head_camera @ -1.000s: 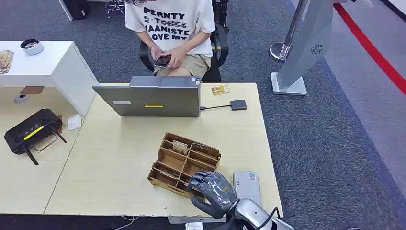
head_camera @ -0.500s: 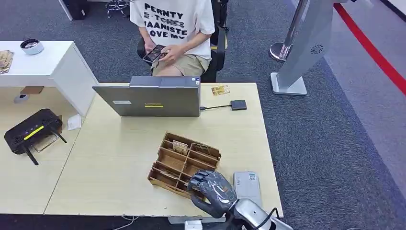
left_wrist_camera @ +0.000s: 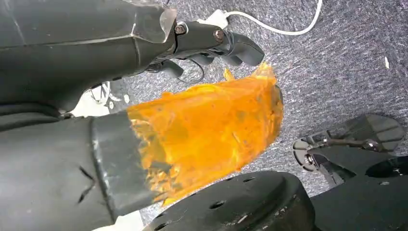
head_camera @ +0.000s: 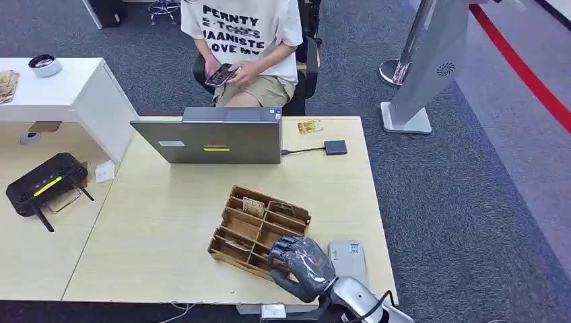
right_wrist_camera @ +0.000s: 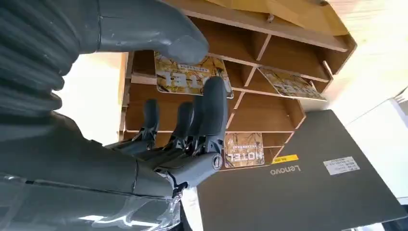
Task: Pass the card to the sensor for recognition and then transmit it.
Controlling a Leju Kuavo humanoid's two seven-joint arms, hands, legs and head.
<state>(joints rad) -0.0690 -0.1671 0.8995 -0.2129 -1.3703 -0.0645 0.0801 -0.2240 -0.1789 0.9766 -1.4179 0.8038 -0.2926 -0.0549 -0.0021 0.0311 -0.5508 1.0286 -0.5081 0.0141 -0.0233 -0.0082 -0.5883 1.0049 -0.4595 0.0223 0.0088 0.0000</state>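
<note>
A wooden organizer [head_camera: 237,233] with several compartments lies near the desk's front edge. Hotel cards stand in some of them [head_camera: 253,206]. My right hand [head_camera: 301,264] reaches into its near right corner. In the right wrist view the thumb [right_wrist_camera: 159,36] is above a gold card [right_wrist_camera: 192,74] and the fingers [right_wrist_camera: 211,110] are spread just under it, with a gap showing. More cards [right_wrist_camera: 244,149] [right_wrist_camera: 290,85] sit in other slots. A grey card sensor [head_camera: 350,262] lies on the desk right beside the hand. My left hand [left_wrist_camera: 207,125], wrapped in orange film, hangs over the floor and holds nothing.
An open grey laptop [head_camera: 209,138] stands behind the organizer, with a cabled hub [head_camera: 334,147] and a loose card [head_camera: 310,126] to its right. A seated person [head_camera: 242,40] holds a phone beyond the desk. A black router [head_camera: 44,185] sits on the left table.
My right hand has edged to the right and a little back out of the organizer's near corner. The person behind the desk has shifted the phone slightly.
</note>
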